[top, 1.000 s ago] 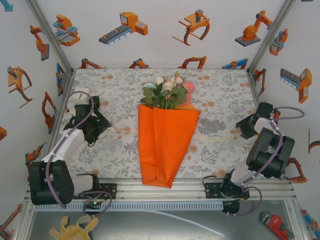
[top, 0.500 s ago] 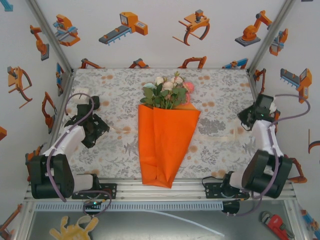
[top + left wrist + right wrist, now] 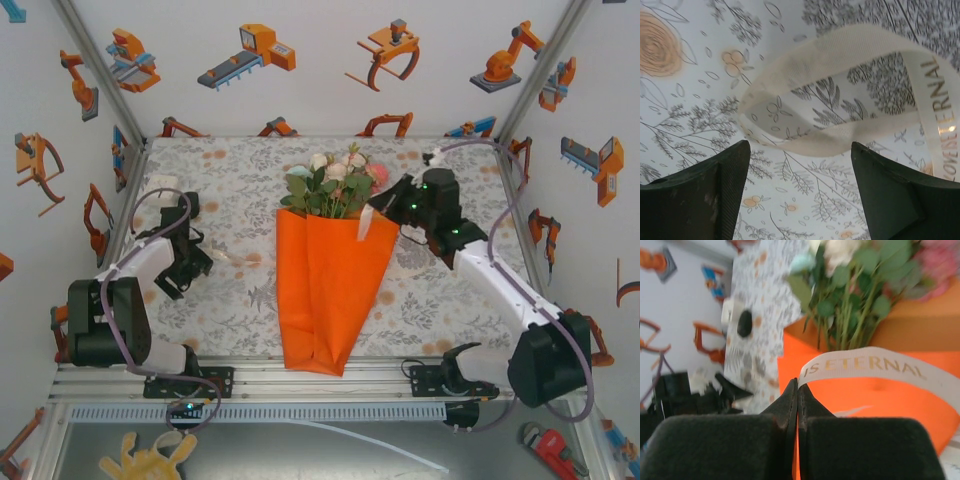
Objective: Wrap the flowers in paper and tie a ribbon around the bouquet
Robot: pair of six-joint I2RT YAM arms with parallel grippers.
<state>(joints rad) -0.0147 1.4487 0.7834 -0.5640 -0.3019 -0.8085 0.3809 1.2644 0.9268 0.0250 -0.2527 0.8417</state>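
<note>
The bouquet [image 3: 330,285] lies mid-surface, blooms at the far end. The ribbon [image 3: 875,367] should cross the paper cone [image 3: 320,320] flat and taut. The right jaws are clamped on its lettered end at the cone's right edge. The left jaws stand apart over a slack loop, well left. White walls [image 3: 320,90] carry robot stickers; the surface [image 3: 450,300] wears floral cloth.

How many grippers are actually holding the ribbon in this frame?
1. The right gripper is shut on the ribbon, by the flower end of the bouquet. The left gripper is open above a loop of it lying on the tablecloth, gripping nothing.
</note>
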